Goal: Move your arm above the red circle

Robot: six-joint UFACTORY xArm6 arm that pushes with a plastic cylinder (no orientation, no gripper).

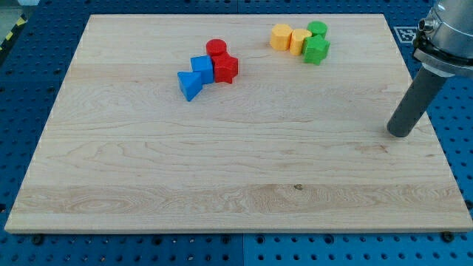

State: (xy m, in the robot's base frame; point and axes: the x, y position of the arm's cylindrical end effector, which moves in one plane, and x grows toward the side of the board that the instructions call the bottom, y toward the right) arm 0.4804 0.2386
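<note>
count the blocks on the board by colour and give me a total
red: 2, the red circle and a red block just below it
blue: 2, a blue cube and a blue triangle
yellow: 2, at and
green: 2, at and
total: 8
my tip stands far to the view's right of them all.

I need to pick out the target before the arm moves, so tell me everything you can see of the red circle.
The red circle is a small, glossy red cylinder, plastic or painted wood by its look, standing upright with its round flat face up. It sits on the wooden board in the upper middle, at the top of the left cluster. The red block presses against its lower side, and the blue cube sits just below it to the view's left, seemingly touching. My tip is far off at the view's right edge.
</note>
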